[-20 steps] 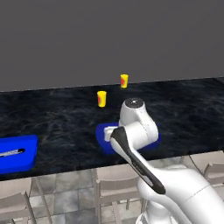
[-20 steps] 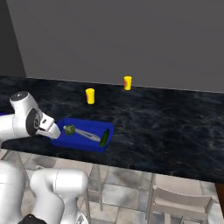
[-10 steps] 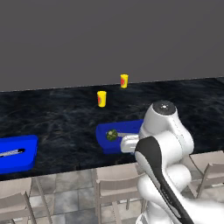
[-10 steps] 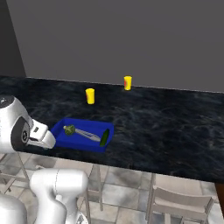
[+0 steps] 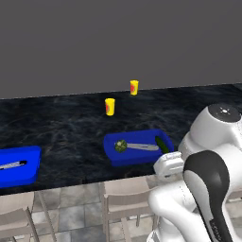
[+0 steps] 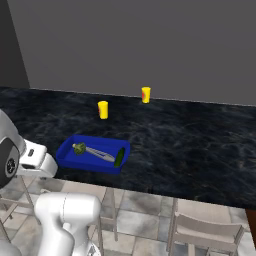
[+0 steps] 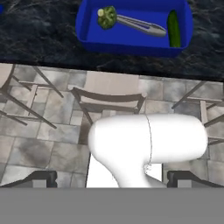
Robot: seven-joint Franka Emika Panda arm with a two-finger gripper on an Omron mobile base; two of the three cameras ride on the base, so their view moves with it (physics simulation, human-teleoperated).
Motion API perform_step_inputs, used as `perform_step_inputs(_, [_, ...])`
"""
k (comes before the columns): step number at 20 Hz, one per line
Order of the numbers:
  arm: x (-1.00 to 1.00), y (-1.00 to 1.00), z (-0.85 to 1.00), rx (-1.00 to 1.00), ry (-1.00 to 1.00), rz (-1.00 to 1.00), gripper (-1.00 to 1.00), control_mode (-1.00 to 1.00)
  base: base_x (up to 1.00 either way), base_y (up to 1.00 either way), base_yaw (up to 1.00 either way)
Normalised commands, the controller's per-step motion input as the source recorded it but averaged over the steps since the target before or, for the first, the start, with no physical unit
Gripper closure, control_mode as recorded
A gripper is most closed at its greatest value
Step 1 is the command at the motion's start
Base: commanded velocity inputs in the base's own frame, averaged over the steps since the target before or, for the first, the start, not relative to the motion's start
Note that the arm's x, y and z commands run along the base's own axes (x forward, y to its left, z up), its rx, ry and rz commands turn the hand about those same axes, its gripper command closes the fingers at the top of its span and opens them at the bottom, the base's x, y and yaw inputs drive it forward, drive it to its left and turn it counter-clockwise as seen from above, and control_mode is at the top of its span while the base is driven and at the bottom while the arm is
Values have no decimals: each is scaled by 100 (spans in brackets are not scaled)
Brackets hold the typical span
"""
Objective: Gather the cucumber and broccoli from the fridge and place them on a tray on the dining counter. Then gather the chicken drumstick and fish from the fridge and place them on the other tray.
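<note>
Black marbled dining counter (image 5: 66,127) against grey wall (image 5: 118,42), tiled floor (image 7: 35,144).

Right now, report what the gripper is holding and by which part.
Nothing is held. The gripper is open with nothing between its tips. The cucumber and broccoli lie in the blue tray on the dining counter.

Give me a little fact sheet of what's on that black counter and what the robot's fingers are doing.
counter: long, black, marbled
near tray: blue, holds broccoli, grey utensil, cucumber
broccoli and cucumber: at opposite ends of the tray, utensil between them
far tray: blue, holds a grey utensil, no food
cups: two yellow, nearer, farther
fingers: open, holding nothing, over the floor and chairs, off the counter
</note>
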Motion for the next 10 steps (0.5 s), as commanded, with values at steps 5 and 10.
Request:
perform_step_inputs(5, [0,-2,-1,0,0,1,-100,-100,0,0,0])
perform_step_inputs(10, [0,0,-6,0,0,0,-100,-100,0,0,0])
